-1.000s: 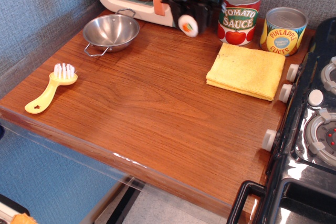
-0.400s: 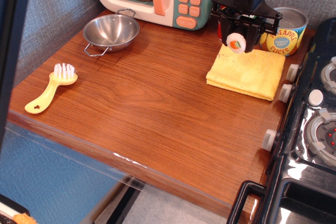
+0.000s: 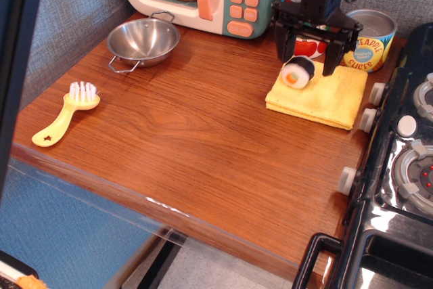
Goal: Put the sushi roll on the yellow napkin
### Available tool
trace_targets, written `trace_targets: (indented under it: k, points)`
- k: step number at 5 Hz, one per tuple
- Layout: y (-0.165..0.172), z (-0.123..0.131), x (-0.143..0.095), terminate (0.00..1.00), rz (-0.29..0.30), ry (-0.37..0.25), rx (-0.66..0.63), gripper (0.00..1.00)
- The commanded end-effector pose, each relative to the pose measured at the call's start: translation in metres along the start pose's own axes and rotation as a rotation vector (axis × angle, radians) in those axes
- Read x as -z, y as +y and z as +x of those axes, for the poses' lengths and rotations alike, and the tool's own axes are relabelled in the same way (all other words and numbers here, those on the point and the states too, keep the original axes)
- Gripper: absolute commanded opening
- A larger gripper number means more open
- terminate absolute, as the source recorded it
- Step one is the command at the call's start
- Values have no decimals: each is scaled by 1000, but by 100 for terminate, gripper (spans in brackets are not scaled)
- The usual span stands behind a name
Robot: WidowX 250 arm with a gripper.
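Sushi roll [image 3: 297, 72] with black wrap, white rice face, orange centre, lying on yellow napkin [image 3: 323, 95], gripper [image 3: 314, 51] above, jaws spread wide, holding nothing.

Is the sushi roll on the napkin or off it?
On it. The roll lies on its side on the napkin's left part, and the open end effector stands above without gripping it.
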State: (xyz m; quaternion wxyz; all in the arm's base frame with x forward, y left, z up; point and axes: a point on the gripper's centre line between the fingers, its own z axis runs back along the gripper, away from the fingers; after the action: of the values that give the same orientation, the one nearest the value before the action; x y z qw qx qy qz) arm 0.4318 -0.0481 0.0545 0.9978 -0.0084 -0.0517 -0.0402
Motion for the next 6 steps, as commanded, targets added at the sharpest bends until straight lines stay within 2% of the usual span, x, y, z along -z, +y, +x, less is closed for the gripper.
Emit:
trace_targets:
  k: [1, 2, 3, 4, 6]
  points:
    - [41, -50, -76, 0, -4, -144, -39, 100]
    - [70, -87, -74, 0, 13, -128, -64, 100]
    - [94, -111, -60, 0, 27, -93, -92, 100]
    - [107, -121, -46, 0, 51, -51, -86, 100]
    - [110, -126, -39, 0, 71, -42, -41, 100]
